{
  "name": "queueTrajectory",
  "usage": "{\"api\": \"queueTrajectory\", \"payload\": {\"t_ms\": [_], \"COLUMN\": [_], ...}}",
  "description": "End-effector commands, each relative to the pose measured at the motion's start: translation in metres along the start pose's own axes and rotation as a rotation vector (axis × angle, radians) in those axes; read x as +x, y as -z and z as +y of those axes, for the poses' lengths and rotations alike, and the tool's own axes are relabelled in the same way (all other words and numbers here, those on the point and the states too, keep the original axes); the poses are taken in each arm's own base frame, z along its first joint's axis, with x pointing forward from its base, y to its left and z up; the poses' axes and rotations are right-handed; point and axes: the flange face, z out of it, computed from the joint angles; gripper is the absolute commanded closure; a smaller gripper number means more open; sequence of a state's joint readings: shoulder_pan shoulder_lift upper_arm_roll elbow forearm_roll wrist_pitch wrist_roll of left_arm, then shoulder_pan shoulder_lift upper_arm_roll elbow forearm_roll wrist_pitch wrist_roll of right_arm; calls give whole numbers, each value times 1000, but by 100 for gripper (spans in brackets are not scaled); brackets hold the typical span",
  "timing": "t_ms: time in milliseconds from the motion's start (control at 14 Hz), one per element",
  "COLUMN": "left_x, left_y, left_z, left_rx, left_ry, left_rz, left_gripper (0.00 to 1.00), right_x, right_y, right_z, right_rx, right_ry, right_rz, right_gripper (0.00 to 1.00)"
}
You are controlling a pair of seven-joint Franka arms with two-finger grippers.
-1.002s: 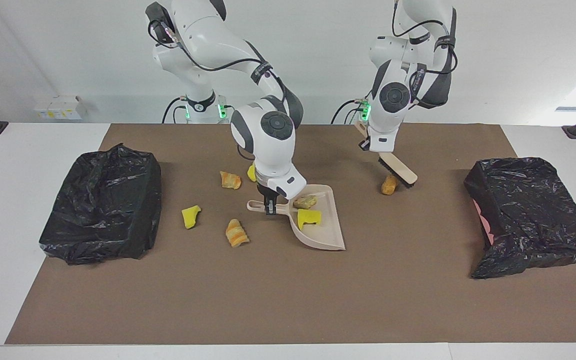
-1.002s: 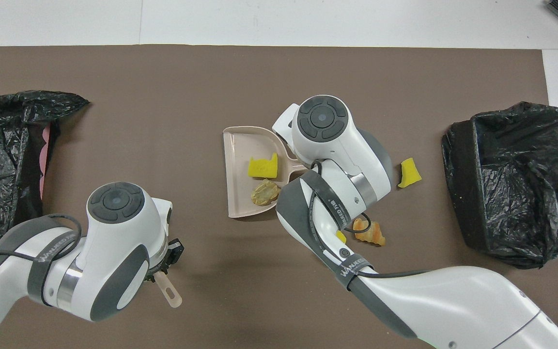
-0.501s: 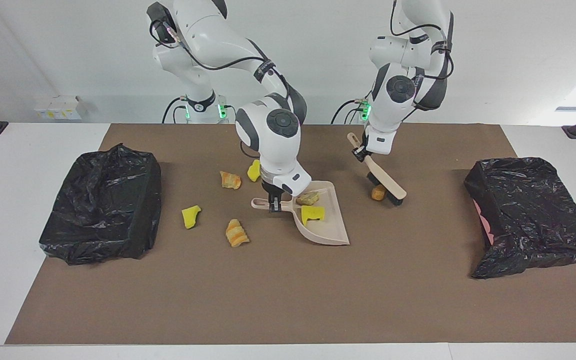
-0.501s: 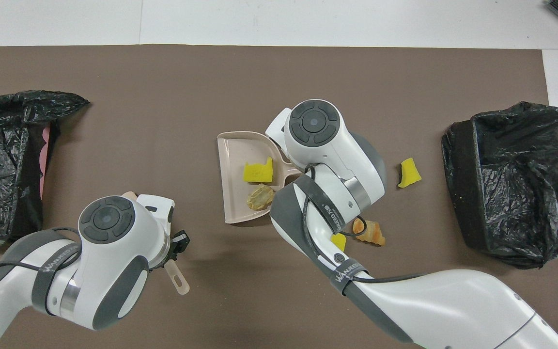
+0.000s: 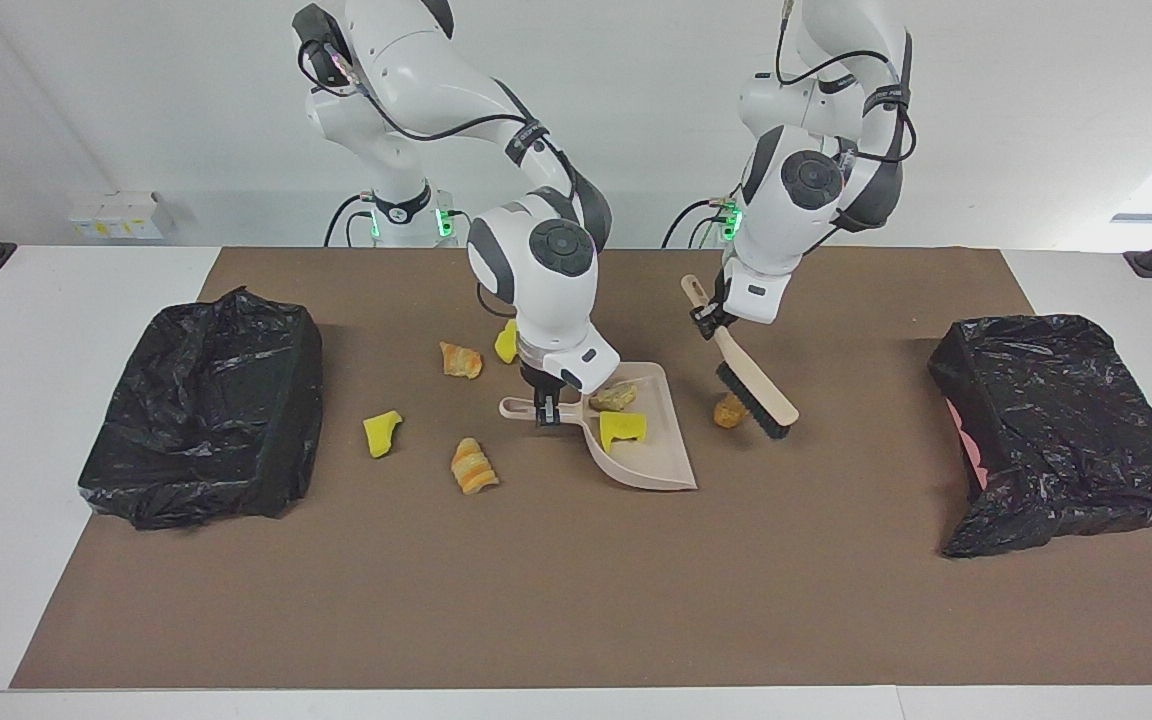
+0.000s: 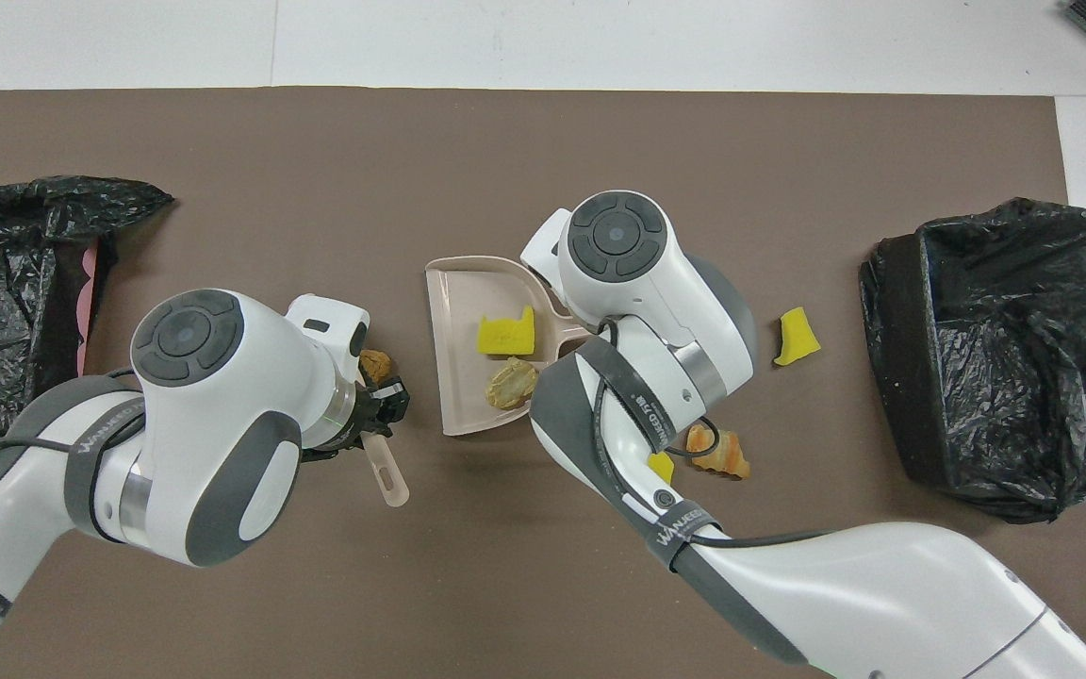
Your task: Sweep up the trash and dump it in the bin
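The left gripper (image 5: 708, 318) is clamped on the brush (image 5: 751, 385) handle; its bristles touch one trash (image 5: 729, 410) lump, just beside the dustpan (image 5: 658, 462)'s open edge — bare mat between. The right gripper (image 5: 546, 408) is closed on the dustpan handle. Two scraps lie in the pan; four more lie on the mat past its handle, toward the bin (image 5: 201, 410) at the right arm's end.

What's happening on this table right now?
The right gripper holds the dustpan by its handle; two scraps already lie in it. The left gripper holds the brush, bristles down against an orange scrap beside the pan's open edge. Four more scraps lie on the mat toward the right arm's end. Black-bagged bins sit at both ends.
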State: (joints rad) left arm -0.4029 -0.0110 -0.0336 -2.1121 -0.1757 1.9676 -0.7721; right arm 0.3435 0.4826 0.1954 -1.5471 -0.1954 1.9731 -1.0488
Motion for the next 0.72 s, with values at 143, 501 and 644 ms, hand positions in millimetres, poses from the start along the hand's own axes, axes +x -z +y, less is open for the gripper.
{"api": "queueTrajectory", "payload": {"t_ms": [143, 501, 644], "left_x": [12, -6, -19], "left_y": [-20, -65, -71], "left_z": [-60, -25, -2], "left_rx": [42, 33, 9], "left_ry": [-125, -212, -256], "left_rz": [-73, -20, 13], "left_gripper": [100, 100, 100], "right_x": [-7, -15, -16], "right_y": [3, -14, -23], "right_z": [1, -9, -14], "right_rx": [-15, 32, 81], "right_ry": [-15, -87, -106], "right_rz": [13, 8, 41], "right_gripper": [100, 100, 100]}}
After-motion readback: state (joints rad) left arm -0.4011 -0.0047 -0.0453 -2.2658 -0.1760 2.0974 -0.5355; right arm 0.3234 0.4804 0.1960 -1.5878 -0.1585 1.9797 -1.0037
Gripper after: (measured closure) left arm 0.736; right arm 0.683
